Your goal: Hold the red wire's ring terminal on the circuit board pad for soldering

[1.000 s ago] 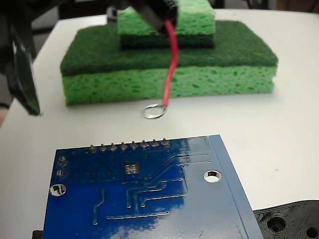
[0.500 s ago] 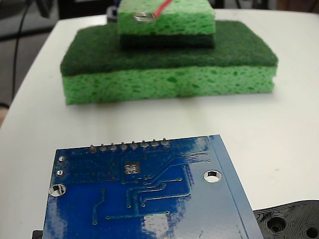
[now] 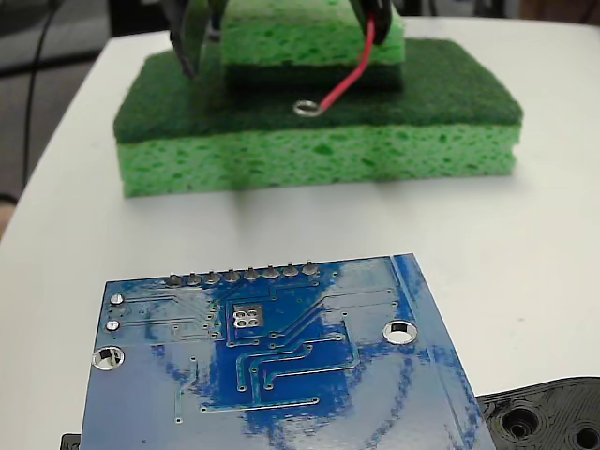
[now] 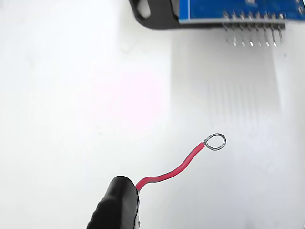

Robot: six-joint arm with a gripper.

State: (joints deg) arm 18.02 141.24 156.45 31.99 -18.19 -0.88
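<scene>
Fixed view: I saw the thin red wire (image 3: 349, 79) hanging before the stacked green sponges (image 3: 319, 141), its small silver ring terminal (image 3: 306, 108) well short of the flat blue circuit board (image 3: 272, 375).
Pad: the small silver square pad (image 3: 247, 317) lay bare.
Gripper: my black gripper (image 4: 116, 207) pinched the wire's end.

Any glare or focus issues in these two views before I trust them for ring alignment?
Fixed view: the circuit board carries streaky pale reflections, yet the pad stays readable; the ring terminal and sponges behind are slightly soft. Wrist view: the table is blown out to near white, the ring terminal and red wire reasonably sharp.
</scene>
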